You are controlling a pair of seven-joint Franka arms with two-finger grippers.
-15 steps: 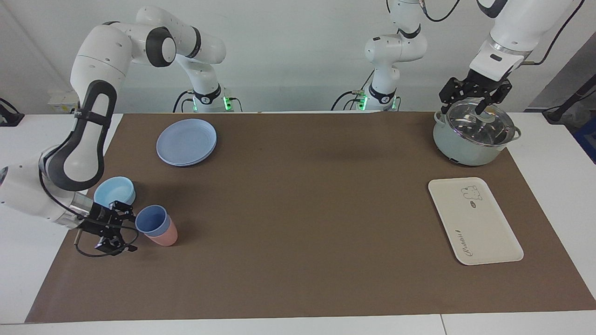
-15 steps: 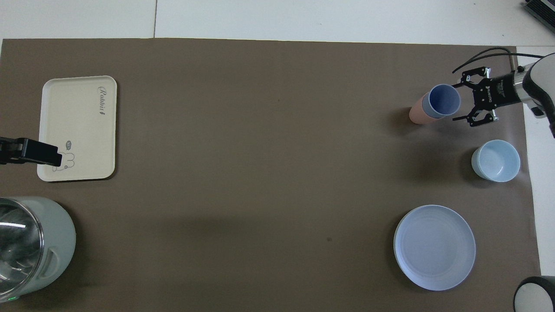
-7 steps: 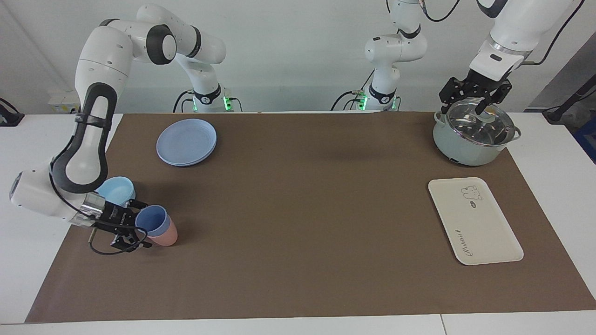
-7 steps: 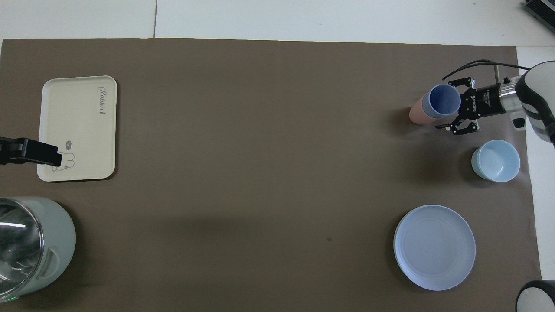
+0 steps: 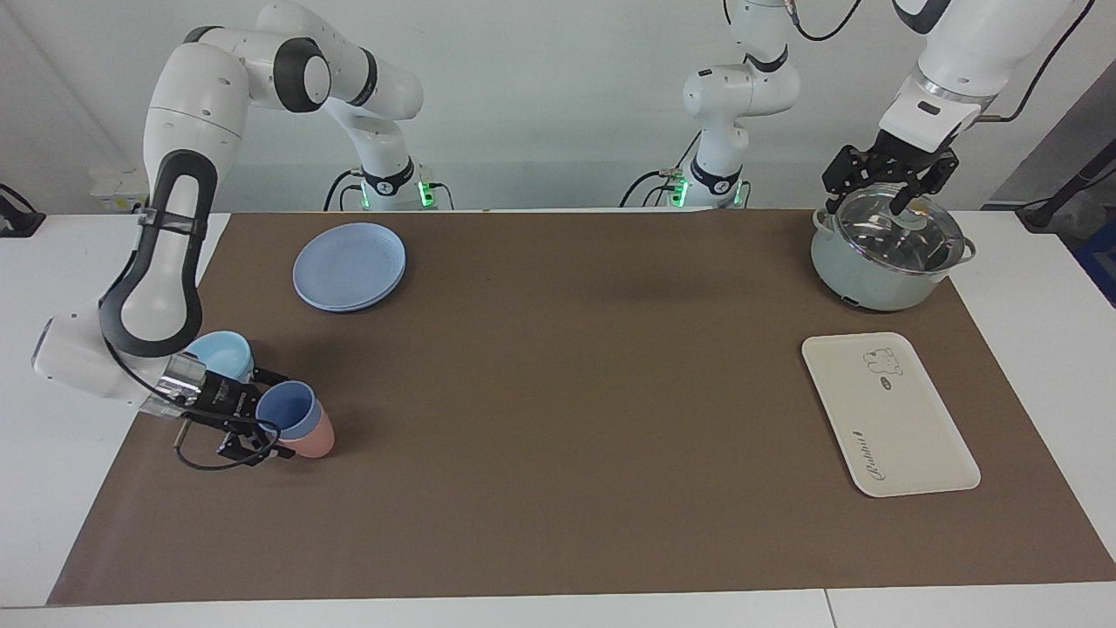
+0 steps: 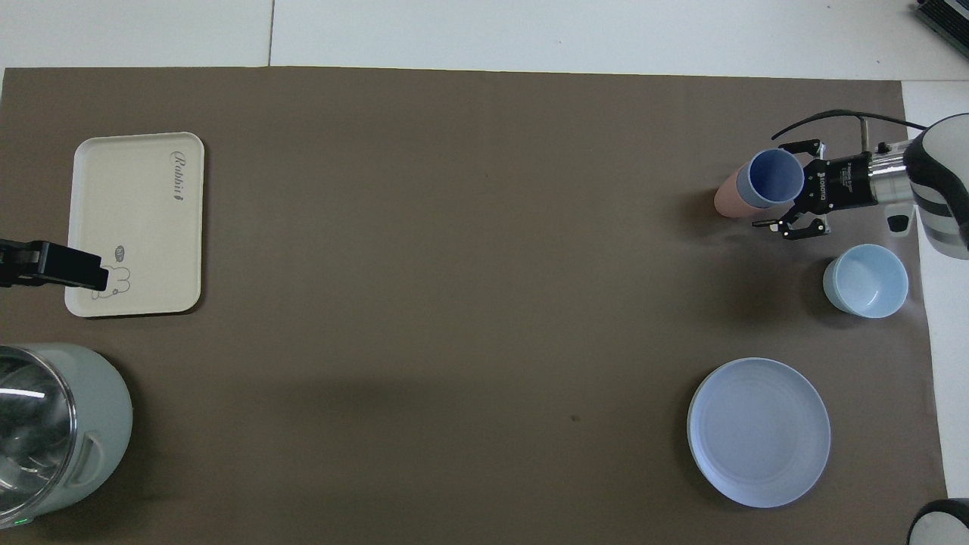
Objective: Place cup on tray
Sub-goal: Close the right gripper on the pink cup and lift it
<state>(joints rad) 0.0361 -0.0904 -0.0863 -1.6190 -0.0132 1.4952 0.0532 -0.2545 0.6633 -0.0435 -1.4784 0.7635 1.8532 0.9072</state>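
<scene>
Black-fingered, the right gripper (image 5: 261,419) (image 6: 787,186) sits low at the right arm's end of the surface (image 5: 558,419), its fingers spread wide on either side of the periwinkle cup (image 5: 288,411) (image 6: 771,178), not yet clamped. That cup is nested in a pink cup (image 5: 312,440) (image 6: 728,200); a light-blue bowl (image 5: 220,356) (image 6: 866,280) stands just beside the gripper. The tray (image 5: 888,412) (image 6: 136,222) lies well apart, near the waiting left gripper (image 5: 889,187), spread above the tray's edge beside a lidded pot (image 5: 888,249).

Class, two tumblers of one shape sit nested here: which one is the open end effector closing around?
The periwinkle-blue cup, nested inside the pink cup; the right end effector straddles its rim.
</scene>
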